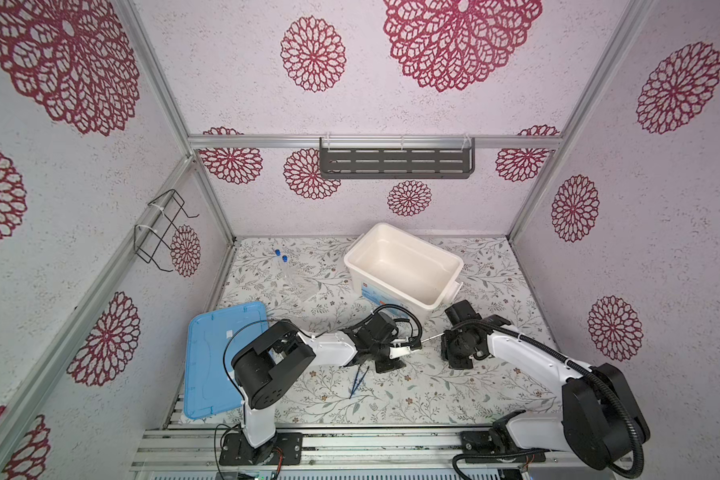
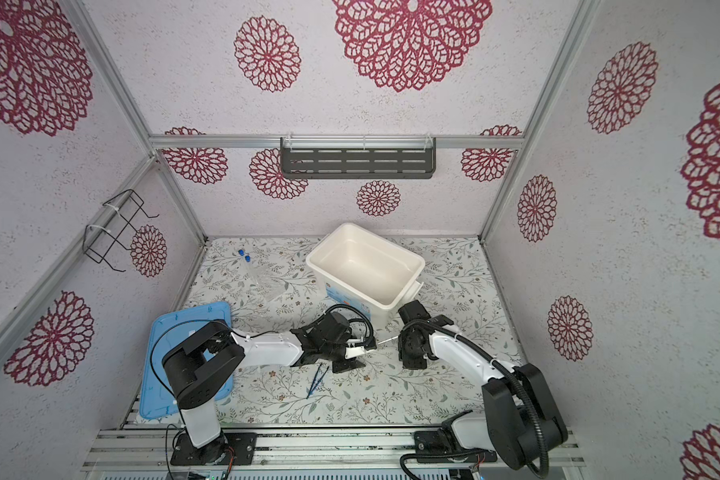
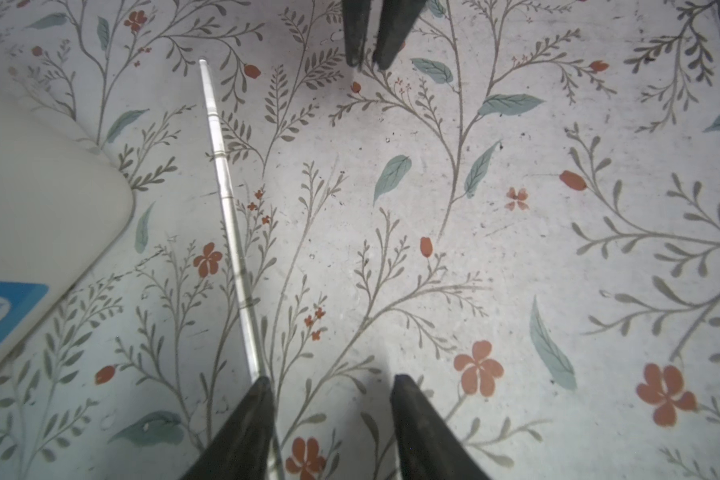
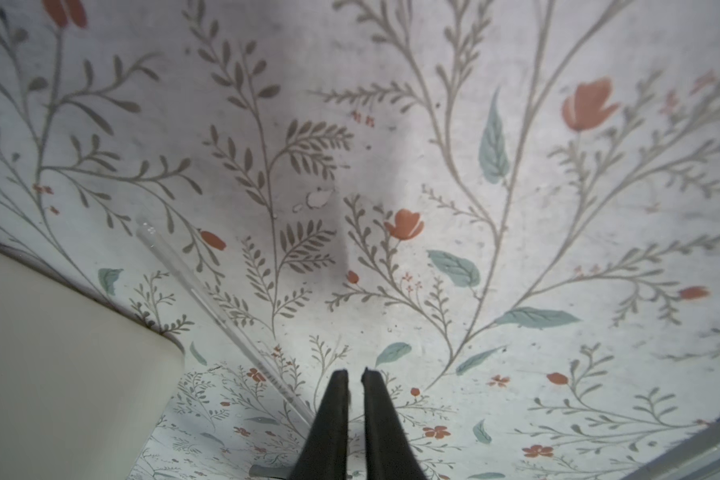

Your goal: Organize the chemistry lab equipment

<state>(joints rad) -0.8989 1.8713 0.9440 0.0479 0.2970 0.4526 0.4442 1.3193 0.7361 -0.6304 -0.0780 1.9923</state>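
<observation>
A thin, pale rod (image 3: 225, 183) lies over the flowered mat between my two grippers, and in both top views only a short piece (image 1: 429, 338) (image 2: 385, 340) shows. My left gripper (image 3: 331, 378) (image 1: 417, 344) is open. The rod's near end runs in beside one of the fingers (image 3: 250, 415), with the jaws well apart. My right gripper (image 4: 354, 372) (image 3: 368, 64) is open by a narrow slit with nothing in it, and the rod (image 4: 208, 303) passes beside it. Dark blue tweezers (image 1: 358, 380) lie near the left arm. Two clear tubes with blue caps (image 1: 285, 266) lie at the back left.
The big white tub (image 1: 420, 243) stands behind both grippers, close to the rod's far end. A flat light-blue lid (image 1: 213, 365) lies at the front left under the left arm. A dark shelf (image 1: 395, 162) hangs on the back wall and a wire rack (image 1: 163, 228) on the left wall.
</observation>
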